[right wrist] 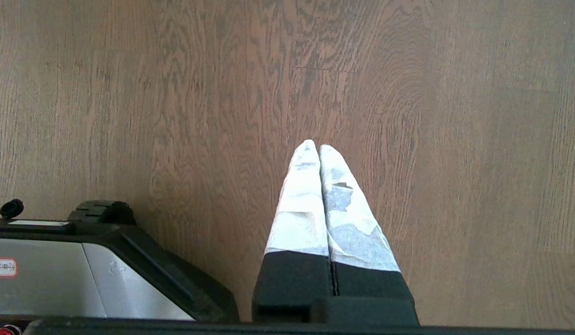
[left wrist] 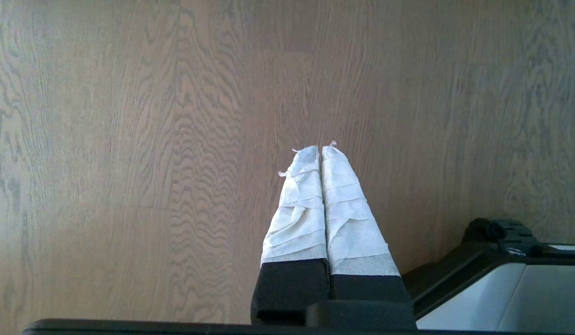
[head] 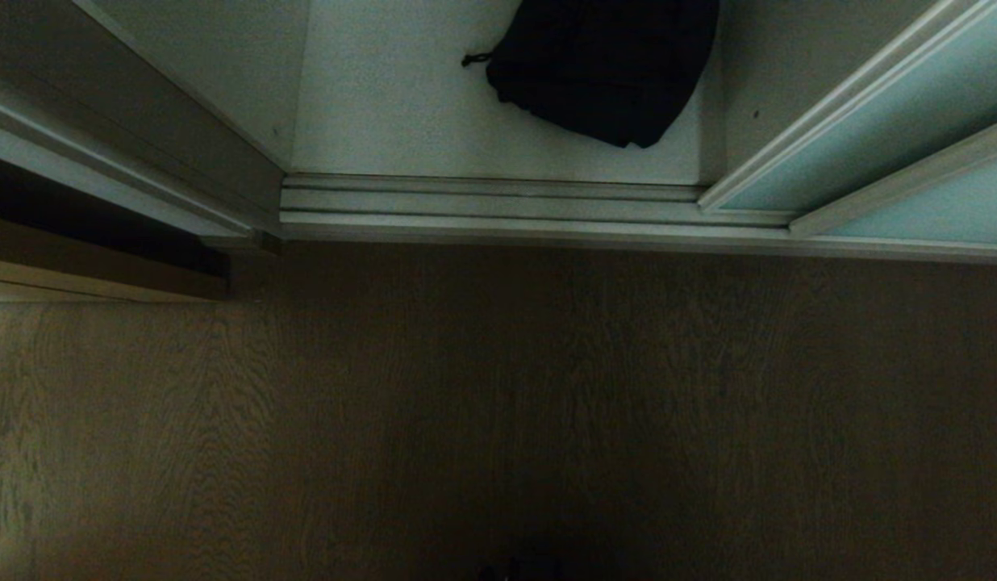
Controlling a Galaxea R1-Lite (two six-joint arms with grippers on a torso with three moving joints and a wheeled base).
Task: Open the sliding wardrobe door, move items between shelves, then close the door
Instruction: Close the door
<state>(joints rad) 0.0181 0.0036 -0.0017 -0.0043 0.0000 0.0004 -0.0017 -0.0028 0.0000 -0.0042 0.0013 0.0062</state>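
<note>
Deep on the lowest shelf [head: 385, 105] lay the black bag [head: 603, 64], the sliding wardrobe door [head: 869, 137] pushed right. Our left hand [left wrist: 320, 149] and right hand [right wrist: 314, 145] hung parked, fingers pressed together (both over floor); reaching low, we risked snagging the bag's strap or clipping the door track [head: 490, 202].

The left gripper [left wrist: 321, 150] has two tapering fingers [left wrist: 299, 209] wrapped in creased white tape, frayed at the tips, on black bases. At about four o'clock from it sits the robot's base [left wrist: 524, 288]: pale grey panels with black trim. The right gripper [right wrist: 314, 146] looks alike, its tape patchy and worn; a small red-edged label [right wrist: 3, 267] marks the base there.
</note>
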